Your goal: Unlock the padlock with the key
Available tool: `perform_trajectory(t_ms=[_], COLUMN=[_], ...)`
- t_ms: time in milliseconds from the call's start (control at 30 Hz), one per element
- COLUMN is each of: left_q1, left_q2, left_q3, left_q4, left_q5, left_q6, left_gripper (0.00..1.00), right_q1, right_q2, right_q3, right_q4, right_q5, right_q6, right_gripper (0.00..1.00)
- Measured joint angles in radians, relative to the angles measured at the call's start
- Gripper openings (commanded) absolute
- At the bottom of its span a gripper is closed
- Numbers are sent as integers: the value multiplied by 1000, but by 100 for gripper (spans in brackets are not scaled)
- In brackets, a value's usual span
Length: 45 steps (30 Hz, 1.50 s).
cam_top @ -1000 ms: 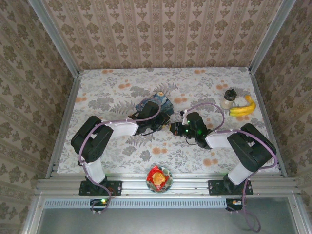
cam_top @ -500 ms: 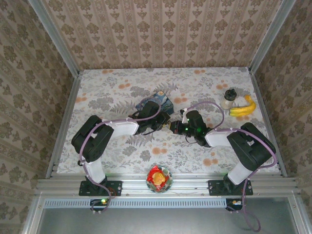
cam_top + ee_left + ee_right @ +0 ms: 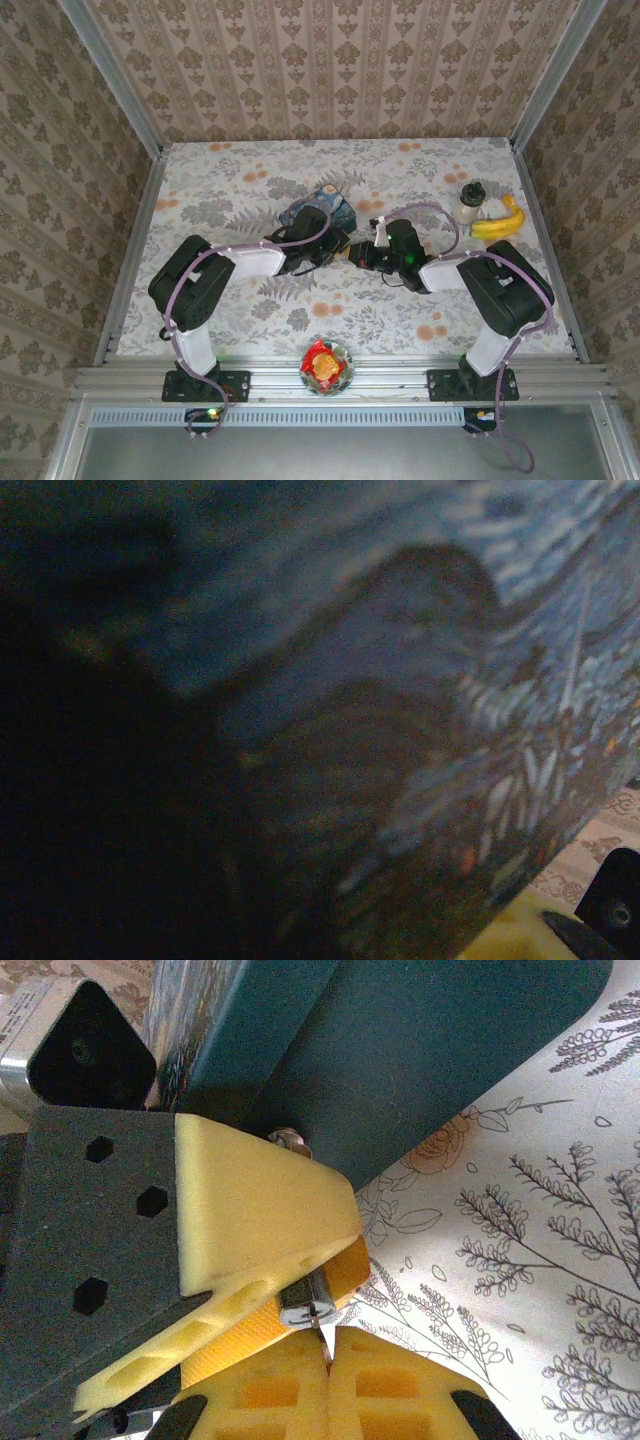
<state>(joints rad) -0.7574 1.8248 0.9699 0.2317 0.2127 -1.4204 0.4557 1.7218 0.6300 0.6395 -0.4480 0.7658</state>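
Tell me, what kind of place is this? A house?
Probably not a house: it looks like a robot practice booth. The wallpapered walls are panels held in a metal frame, and the left arm and right arm are bolted to a rail at the edge of a flowery table.

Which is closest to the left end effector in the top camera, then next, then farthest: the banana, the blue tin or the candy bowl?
1. blue tin, just behind the left end effector.
2. candy bowl, at the near edge between the arm bases.
3. banana, far off to the right.
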Motion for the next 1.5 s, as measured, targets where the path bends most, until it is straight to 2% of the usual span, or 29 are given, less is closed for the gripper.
perform_trajectory(t_ms=[333, 567, 700, 800, 1100, 1267, 1500], left_q1=[8, 17, 21, 20, 20, 19, 20], left_q2=[11, 12, 6, 6, 6, 6, 7], left_q3=[10, -4, -30, -32, -34, -35, -32], left_q4=[2, 37, 91, 99, 108, 112, 110], left_q5=[-20, -26, -26, -23, -3, -2, 6], left_q6=[0, -14, -29, -29, -29, -29, -26], left_gripper=[14, 14, 14, 15, 16, 16, 16], right_q1=[-2, 0, 0, 1, 28, 45, 47], right_q2=[41, 54, 52, 42, -78, -147, -160], right_q3=[27, 56, 53, 33, -44, -58, -63], right_q4=[24, 8, 5, 18, -10, -48, -86], right_q5=[-4, 15, 35, 53, 112, 148, 182], right_q6=[-6, -7, -14, -9, -15, -29, -29], right_gripper=[0, 26, 28, 34, 36, 30, 28])
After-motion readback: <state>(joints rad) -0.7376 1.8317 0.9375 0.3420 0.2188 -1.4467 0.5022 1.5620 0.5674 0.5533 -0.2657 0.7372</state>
